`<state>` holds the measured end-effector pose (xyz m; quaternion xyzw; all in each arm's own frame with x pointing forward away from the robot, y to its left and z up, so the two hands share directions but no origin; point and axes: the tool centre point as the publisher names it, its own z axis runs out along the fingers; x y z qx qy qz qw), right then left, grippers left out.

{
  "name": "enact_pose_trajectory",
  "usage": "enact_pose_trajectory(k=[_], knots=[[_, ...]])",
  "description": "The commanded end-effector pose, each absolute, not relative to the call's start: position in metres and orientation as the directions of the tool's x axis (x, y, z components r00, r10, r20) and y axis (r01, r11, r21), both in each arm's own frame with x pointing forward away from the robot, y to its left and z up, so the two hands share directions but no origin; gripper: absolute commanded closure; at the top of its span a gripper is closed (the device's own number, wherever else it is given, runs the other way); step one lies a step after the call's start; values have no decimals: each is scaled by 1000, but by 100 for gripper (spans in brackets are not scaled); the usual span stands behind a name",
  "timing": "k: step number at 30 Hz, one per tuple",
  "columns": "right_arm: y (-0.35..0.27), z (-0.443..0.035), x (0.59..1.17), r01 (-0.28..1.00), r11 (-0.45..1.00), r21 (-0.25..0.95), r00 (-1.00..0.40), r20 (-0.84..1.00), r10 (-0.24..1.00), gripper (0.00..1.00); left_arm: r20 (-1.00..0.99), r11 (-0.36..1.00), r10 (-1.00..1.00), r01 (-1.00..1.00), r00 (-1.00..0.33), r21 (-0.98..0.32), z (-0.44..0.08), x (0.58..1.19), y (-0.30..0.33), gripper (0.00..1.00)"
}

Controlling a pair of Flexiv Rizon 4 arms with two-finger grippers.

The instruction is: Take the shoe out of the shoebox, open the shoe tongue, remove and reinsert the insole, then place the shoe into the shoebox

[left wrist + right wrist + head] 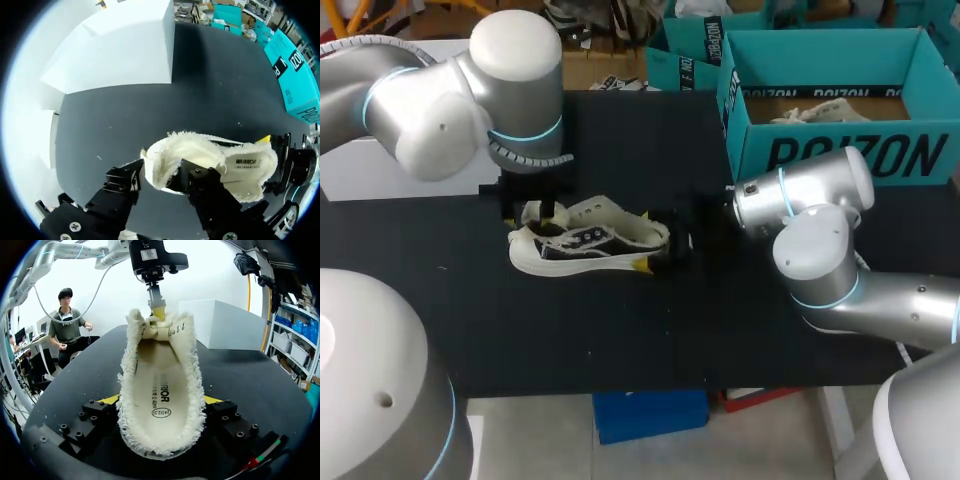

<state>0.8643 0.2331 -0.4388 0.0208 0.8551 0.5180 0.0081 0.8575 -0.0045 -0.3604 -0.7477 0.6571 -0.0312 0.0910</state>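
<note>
A fleece-lined shoe (590, 245) with a white sole lies on the black table (620, 340), its insole (159, 390) seated inside. My right gripper (655, 242) holds the heel end, a finger pressed on either side of the shoe (160, 345). My left gripper (542, 212) hangs over the toe end with its fingers apart. One finger (197, 182) is inside the shoe (225, 155) and the other stands outside the fleece edge, with slack between them. The teal shoebox (840, 150) stands open at the back right.
A white box (125, 45) sits on the table's left part, beyond the shoe's toe (225, 322). More teal boxes (685, 55) stand behind the shoebox. A pale shoe (820, 112) lies inside the shoebox.
</note>
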Motion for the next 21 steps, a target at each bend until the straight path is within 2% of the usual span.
enact_pose_trajectory(k=[1,21], knots=[[234,-442,865,28,462,887,-999,7,46,100,-1,-108,-994,-980,109,-165,-351,859,1,0],[234,-442,865,28,462,887,-999,7,46,100,51,-11,-999,-979,0,-204,-318,872,-26,0]])
